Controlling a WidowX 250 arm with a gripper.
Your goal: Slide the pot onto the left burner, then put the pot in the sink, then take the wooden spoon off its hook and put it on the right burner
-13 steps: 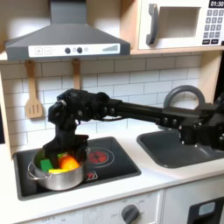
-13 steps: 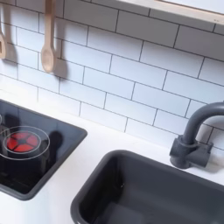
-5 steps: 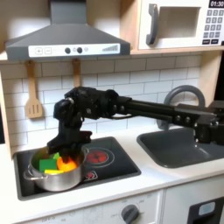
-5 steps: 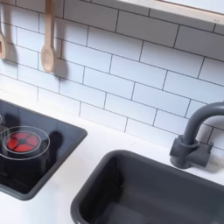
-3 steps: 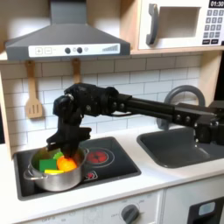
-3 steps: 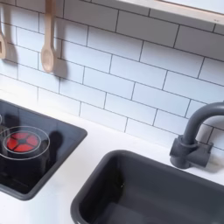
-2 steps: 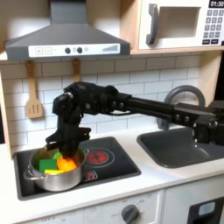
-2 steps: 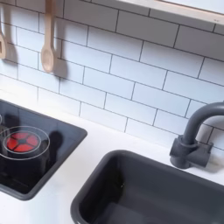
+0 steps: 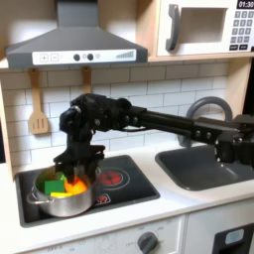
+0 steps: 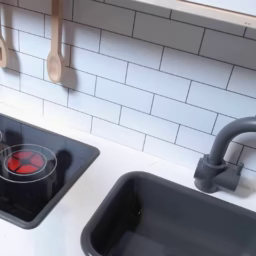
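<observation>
In the first exterior view, the black claw [image 9: 71,167] sits directly above the shiny round steel pot [image 9: 65,197] near the counter's left edge; claw opening cannot be determined.

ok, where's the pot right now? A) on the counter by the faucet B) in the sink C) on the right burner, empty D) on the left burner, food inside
D: in the first exterior view the pot sits on the stove's left burner with green and orange food in it, the gripper just above it; the sink holds no pot.
</observation>
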